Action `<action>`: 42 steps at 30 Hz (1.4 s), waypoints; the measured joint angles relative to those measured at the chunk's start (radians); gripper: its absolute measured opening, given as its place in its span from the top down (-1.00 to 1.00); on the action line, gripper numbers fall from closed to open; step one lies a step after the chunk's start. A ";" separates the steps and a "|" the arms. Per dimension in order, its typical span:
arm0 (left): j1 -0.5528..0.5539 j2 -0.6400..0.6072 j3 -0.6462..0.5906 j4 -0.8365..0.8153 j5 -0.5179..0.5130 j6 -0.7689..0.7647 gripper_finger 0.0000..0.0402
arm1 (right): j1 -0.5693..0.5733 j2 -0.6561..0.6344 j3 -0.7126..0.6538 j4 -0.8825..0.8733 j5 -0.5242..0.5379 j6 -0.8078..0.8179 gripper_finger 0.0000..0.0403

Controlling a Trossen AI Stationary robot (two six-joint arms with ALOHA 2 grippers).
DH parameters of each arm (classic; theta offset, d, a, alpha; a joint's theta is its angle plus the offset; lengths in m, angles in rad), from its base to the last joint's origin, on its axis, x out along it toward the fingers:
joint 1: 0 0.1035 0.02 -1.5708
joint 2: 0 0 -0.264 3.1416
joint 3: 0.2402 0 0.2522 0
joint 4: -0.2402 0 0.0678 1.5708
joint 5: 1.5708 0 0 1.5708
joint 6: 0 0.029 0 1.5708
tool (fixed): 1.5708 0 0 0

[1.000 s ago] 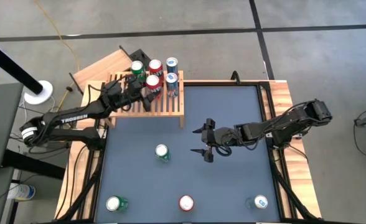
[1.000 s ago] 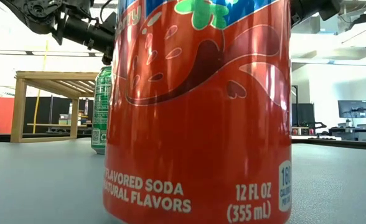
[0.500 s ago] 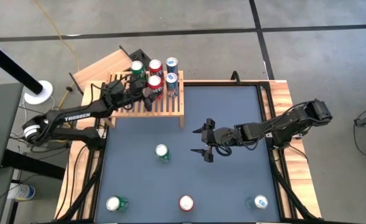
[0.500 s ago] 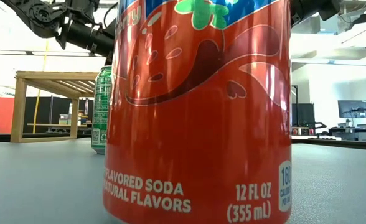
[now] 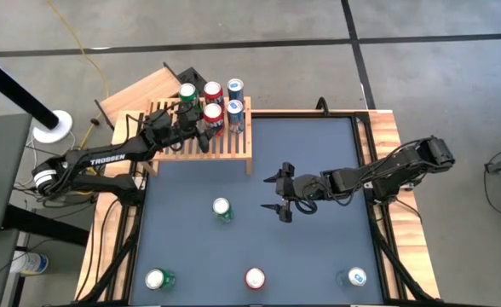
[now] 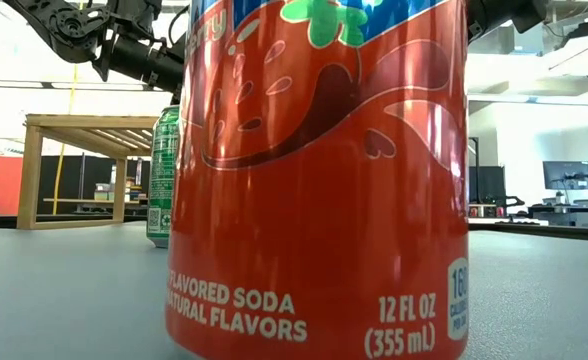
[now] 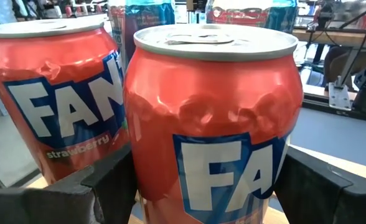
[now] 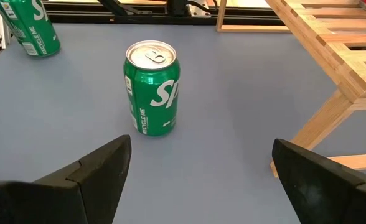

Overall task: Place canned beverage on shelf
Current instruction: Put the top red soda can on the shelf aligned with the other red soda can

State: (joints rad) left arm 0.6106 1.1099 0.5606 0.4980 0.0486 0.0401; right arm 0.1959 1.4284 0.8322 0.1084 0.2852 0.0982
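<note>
Standing nearest the low camera, a red can point(image 6: 319, 180) waits upright on the bench point(image 5: 319, 162), as do the other loose cans. Mid-bench, the right gripper point(image 5: 282, 194) hovers with fingers spread and empty, facing a green can point(image 8: 152, 88), likely next. Farthest back, the left gripper point(image 5: 206, 130) brackets a red canned beverage point(image 7: 211, 124) on the shelf point(image 5: 233, 145); whether the fingers grip or have released cannot be told. Its long axis is vertical, lid up.

The left arm reaches forward and inward, its hand point(image 5: 206, 130) level, fingers point(image 7: 102, 186) spread either side of a can point(image 7: 214, 124). The right arm bends inward, its hand point(image 5: 278, 193) slanting down, fingers spread wide, holding nothing.
</note>
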 joint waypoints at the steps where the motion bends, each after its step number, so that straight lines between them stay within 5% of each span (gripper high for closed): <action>1: 0.001 0.000 0.000 0.000 0.000 0.001 -0.48 | 0.000 0.000 0.000 0.000 0.000 0.000 -0.89; 15: 0.040 -0.001 0.000 -0.021 0.076 -0.021 -0.49 | 0.000 0.000 0.000 0.000 0.000 0.001 -0.89; 25: 0.039 0.000 0.000 -0.074 0.132 -0.043 -0.68 | -0.002 0.000 0.000 0.001 0.000 0.000 -0.89; 42: 0.039 -0.014 -0.002 -0.106 0.078 -0.052 -0.70 | -0.002 0.000 0.000 0.001 0.000 0.010 -0.89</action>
State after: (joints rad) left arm 0.6491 1.0958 0.5591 0.3922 0.1265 -0.0121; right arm 0.1936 1.4284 0.8322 0.1093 0.2852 0.1078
